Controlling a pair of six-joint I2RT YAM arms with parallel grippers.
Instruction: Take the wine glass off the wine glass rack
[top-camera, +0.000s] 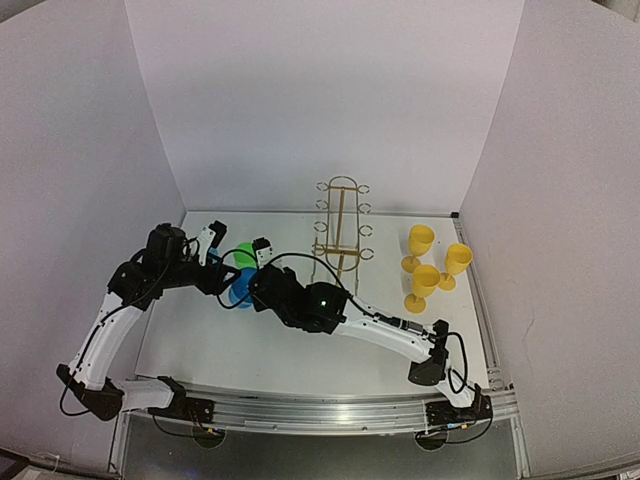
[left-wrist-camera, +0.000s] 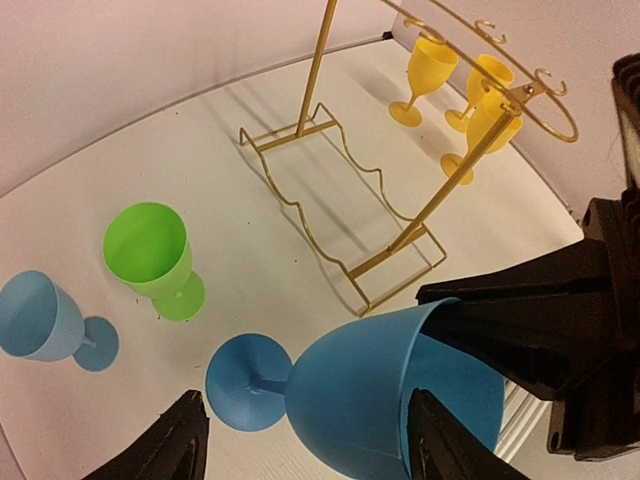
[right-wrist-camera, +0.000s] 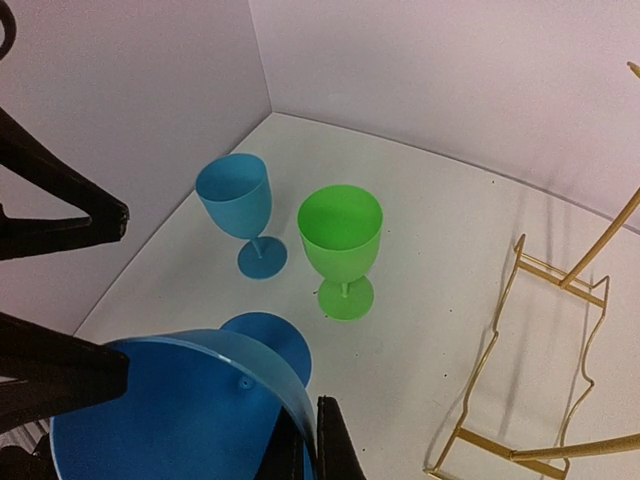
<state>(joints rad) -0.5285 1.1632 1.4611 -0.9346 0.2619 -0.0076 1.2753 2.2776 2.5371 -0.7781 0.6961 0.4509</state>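
A dark blue wine glass (top-camera: 238, 293) is tilted just above the table, left of the gold wire wine glass rack (top-camera: 341, 228). My right gripper (right-wrist-camera: 312, 445) is shut on its rim, one finger inside the bowl (right-wrist-camera: 170, 415) and one outside. My left gripper (left-wrist-camera: 310, 445) is open, with one finger on each side of the same glass (left-wrist-camera: 380, 395) and not touching it. In the top view the left gripper (top-camera: 213, 248) is just left of the right gripper (top-camera: 254, 278). No glass hangs on the rack's hooks that show (left-wrist-camera: 480, 60).
A green glass (right-wrist-camera: 343, 240) and a light blue glass (right-wrist-camera: 237, 200) stand upright close behind the held glass. Three yellow glasses (top-camera: 432, 262) stand right of the rack. The rack's base (right-wrist-camera: 545, 330) lies to the right. White walls enclose the table.
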